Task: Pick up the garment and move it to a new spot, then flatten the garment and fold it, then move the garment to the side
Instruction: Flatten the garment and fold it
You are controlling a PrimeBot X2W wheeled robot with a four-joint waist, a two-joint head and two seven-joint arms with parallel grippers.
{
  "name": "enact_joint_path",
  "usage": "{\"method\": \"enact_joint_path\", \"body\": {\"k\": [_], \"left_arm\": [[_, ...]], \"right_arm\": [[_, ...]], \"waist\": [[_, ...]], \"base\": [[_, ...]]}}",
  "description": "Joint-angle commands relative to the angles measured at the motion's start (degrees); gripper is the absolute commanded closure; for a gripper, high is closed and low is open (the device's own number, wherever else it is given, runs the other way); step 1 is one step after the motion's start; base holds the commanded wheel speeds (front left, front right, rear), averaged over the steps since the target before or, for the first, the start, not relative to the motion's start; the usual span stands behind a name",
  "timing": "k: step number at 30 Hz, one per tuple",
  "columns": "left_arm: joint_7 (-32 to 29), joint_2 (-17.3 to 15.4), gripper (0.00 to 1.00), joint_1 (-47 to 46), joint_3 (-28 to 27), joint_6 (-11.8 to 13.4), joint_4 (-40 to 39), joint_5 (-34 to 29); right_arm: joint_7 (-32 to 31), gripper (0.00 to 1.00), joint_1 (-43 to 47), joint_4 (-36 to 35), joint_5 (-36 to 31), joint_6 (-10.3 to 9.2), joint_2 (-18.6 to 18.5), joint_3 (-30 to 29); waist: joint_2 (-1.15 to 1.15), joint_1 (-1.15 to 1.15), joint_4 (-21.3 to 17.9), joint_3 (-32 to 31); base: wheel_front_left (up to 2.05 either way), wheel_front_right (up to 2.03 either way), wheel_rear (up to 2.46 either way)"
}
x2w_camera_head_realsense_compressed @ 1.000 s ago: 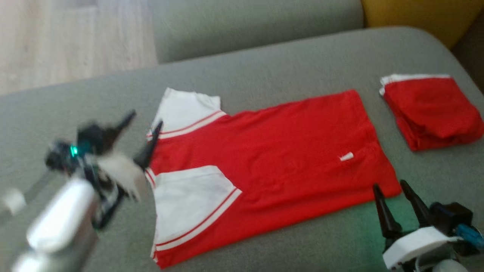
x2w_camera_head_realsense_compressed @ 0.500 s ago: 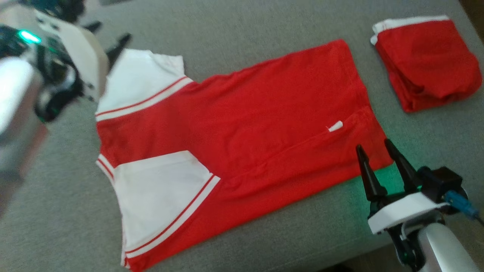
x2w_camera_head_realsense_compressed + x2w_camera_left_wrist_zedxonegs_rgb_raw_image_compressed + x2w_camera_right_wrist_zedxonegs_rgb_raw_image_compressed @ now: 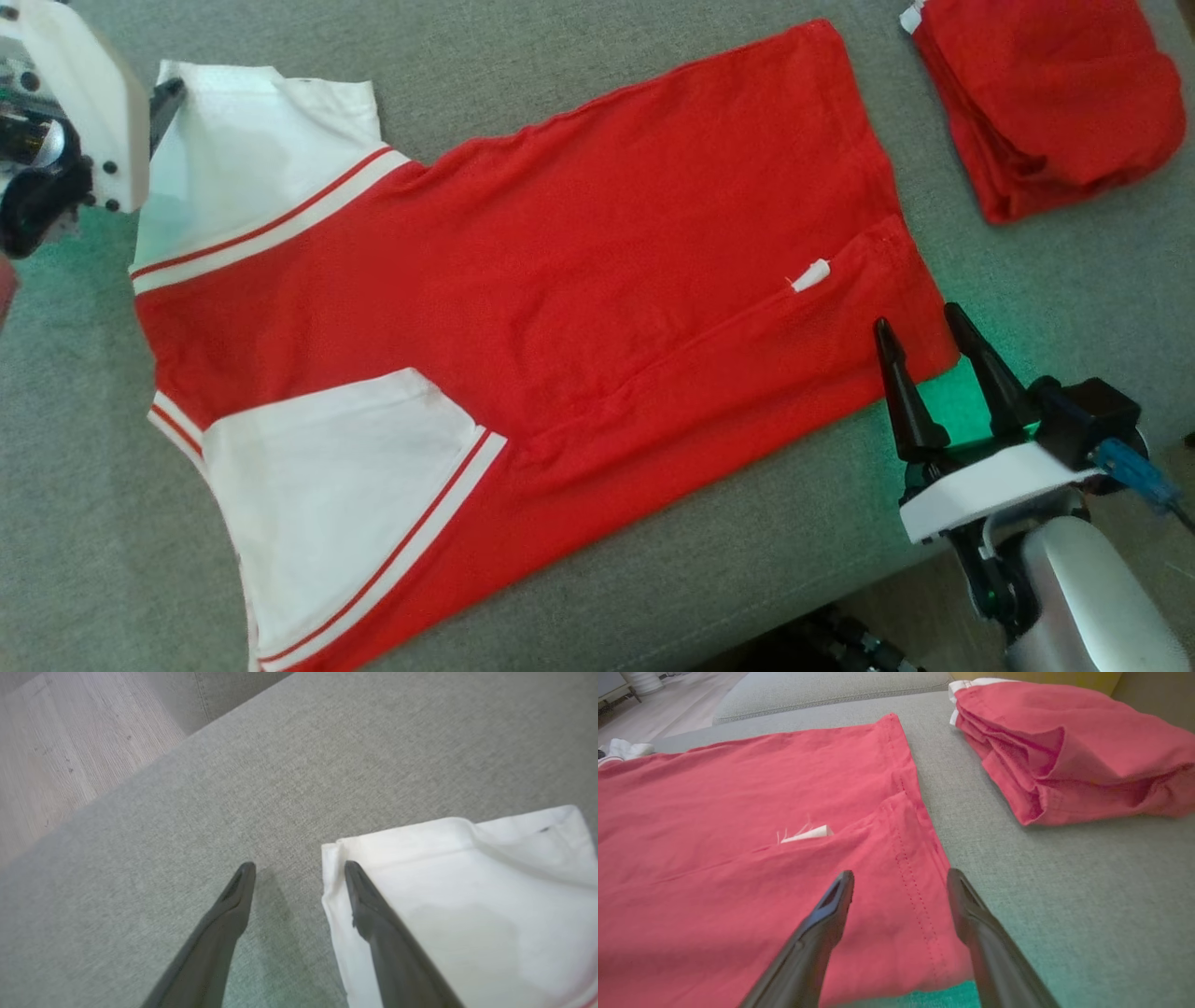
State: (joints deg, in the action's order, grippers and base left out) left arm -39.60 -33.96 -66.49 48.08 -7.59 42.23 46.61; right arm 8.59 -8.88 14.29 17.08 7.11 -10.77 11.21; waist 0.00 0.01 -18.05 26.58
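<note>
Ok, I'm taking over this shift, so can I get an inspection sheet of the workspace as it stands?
Surface: grey sofa cushion.
Job's things: red and white shirt, spread flat, near edge folded over.
Clutter: folded red garment beside the shirt's hem, apart from it.
Grippers: left gripper at the white sleeve corner, jaws open; right gripper at the hem corner, jaws open; neither holds anything.
Cables: blue cable at the right wrist.
Surroundings: wooden floor beyond the sofa.

Head view steeply down on garment (image 3: 579, 243), left wrist close over its white sleeve (image 3: 467, 896), right wrist low at hem (image 3: 908, 826)
</note>
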Motion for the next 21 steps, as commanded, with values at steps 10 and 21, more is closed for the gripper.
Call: {"method": "enact_joint_path", "body": {"k": [10,21], "left_arm": [[0.02,-2.26,0.25,-3.75,1.07,0.1,-1.09,2.69],[3.87,-4.72,1.0,-4.13,6.16,0.1,-8.04,7.19]], "right_arm": [[1.41,0.0,-2.2,0.25,0.02,0.37,-0.05,0.63],[-2.15,0.0,-7.52,-0.74,4.61,0.37,-0.09,2.5]], "waist": [[0.0,-0.01,-0.63,1.13],[0.0,-0.01,-0.13,1.0]], "base": [[0.0,0.0,0.0],[0.0,0.0,0.0]]}}
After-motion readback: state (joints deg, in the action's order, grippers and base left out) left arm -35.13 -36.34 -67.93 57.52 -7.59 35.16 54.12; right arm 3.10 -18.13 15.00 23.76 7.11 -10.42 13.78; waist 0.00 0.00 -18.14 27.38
